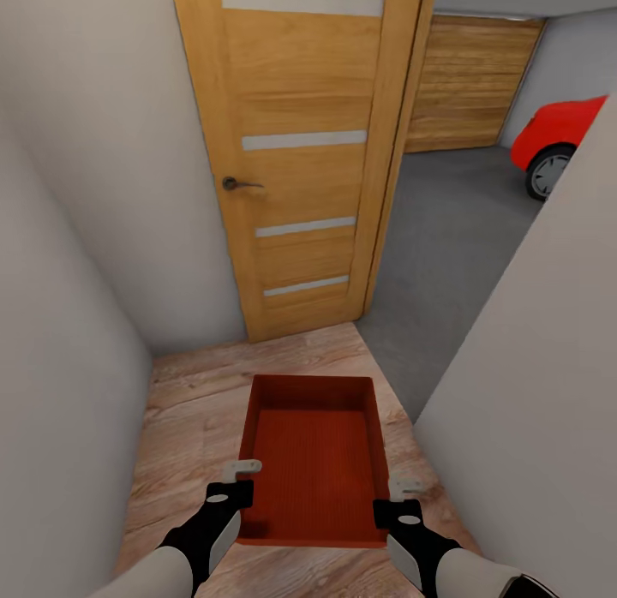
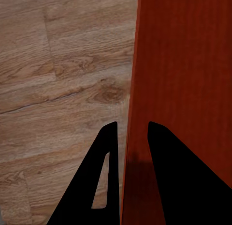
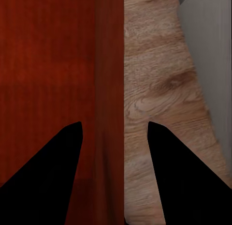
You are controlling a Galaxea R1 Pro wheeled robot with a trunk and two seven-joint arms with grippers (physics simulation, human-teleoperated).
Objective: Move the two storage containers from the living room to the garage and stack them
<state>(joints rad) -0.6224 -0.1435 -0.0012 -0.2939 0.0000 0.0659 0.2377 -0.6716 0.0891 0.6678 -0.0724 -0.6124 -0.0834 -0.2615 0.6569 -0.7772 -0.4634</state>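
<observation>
One orange-red storage container (image 1: 313, 461) with a ribbed bottom hangs level over the light wood-plank floor (image 1: 188, 409), right in front of me. My left gripper (image 1: 242, 482) is shut on its left wall, whose thin rim (image 2: 131, 89) runs between the close-set left gripper (image 2: 131, 126) fingers. My right gripper (image 1: 396, 495) straddles the right wall; there the right gripper (image 3: 113, 126) is open, with a gap on each side of the wall (image 3: 108, 89). Ahead, past the doorway, lies the garage's grey concrete floor (image 1: 446, 238).
I stand in a narrow passage between a white wall (image 1: 68, 324) on the left and another (image 1: 531, 367) on the right. An orange wooden door (image 1: 300, 152) stands open ahead. A red car (image 1: 557, 135) and a wooden garage door (image 1: 471, 84) lie beyond.
</observation>
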